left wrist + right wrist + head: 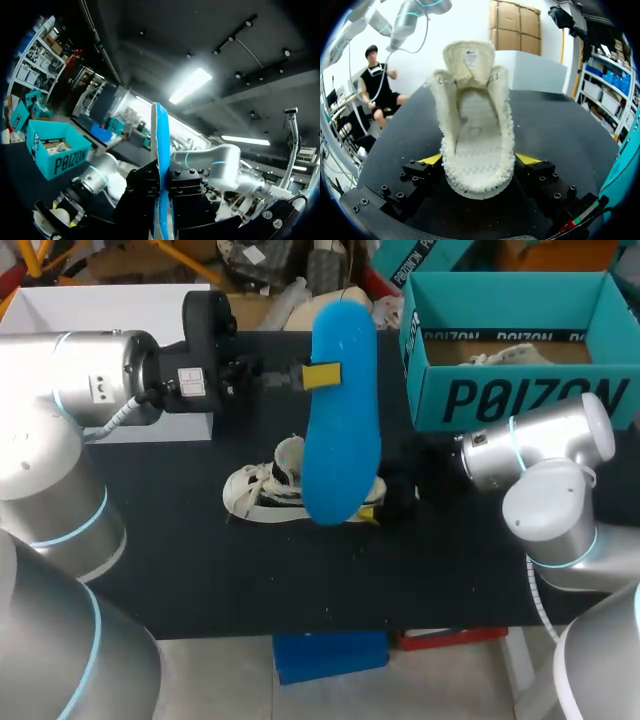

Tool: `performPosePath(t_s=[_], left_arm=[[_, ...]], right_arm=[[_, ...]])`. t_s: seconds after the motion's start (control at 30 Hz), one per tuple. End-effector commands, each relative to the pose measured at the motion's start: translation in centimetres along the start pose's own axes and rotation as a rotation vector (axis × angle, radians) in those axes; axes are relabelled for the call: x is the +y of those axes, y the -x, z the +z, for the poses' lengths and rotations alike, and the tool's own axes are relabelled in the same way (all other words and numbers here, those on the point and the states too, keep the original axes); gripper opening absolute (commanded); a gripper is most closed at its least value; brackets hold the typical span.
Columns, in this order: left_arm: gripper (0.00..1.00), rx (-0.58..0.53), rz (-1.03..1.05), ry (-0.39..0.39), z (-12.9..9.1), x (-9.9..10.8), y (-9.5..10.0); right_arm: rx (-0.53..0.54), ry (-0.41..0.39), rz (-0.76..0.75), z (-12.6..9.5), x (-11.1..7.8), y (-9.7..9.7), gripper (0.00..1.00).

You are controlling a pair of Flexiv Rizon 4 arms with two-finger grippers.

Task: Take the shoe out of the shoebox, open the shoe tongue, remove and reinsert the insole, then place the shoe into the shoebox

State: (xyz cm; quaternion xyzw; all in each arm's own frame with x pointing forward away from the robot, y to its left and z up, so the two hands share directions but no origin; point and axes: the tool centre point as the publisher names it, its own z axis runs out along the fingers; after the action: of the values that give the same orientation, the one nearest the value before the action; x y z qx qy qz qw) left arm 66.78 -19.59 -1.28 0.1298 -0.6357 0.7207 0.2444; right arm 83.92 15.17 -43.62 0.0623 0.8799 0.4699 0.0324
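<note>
Shoe: the cream-white shoe [268, 492] with frayed edges lies on the black table [200, 570], its tongue [468, 59] lifted and the mouth wide open.
Label: a small label [469, 58] is sewn on the tongue; its print is too small to tell.
Insole: the blue insole [343, 410] hangs above the shoe, well clear of the shoe's opening.
Left gripper: the left gripper [318, 375], above and behind the shoe, is clenched on the insole near its upper end.
Right gripper: the right gripper [479, 165] is at the shoe's heel, its yellow tips pressing both sides, grasping the shoe.
Shoebox: the teal shoebox [520, 400] stands open, right of and behind the shoe and well apart from it, with large dark lettering [535, 398] on its side wall and the other pale shoe [500, 355] inside.
</note>
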Motion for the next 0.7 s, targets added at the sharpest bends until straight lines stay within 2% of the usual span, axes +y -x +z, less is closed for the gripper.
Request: performPosePath(t_s=[0.03,0.2,0.4,0.63,0.7], left_arm=[[0.00,-0.012,0.008,0.009,0.5,-1.1,-2.2],[0.00,0.017,0.023,0.034,1.2,-2.3,-4.7],[0.00,0.053,0.012,0.018,1.9,-3.5,-7.6],[0.00,0.090,-0.011,-0.010,2.2,-4.3,-10.0],[0.00,0.090,-0.011,-0.010,2.2,-4.3,-10.0]], right_arm=[[-0.001,-0.002,0.001,0.2,-0.3,0.2,0.00],[-0.001,-0.002,0.001,0.2,-0.3,0.2,0.00],[-0.001,-0.002,0.001,0.2,-0.3,0.2,0.00],[-0.001,-0.002,0.001,0.2,-0.3,0.2,0.00],[-0.001,-0.002,0.001,0.2,-0.3,0.2,0.00]])
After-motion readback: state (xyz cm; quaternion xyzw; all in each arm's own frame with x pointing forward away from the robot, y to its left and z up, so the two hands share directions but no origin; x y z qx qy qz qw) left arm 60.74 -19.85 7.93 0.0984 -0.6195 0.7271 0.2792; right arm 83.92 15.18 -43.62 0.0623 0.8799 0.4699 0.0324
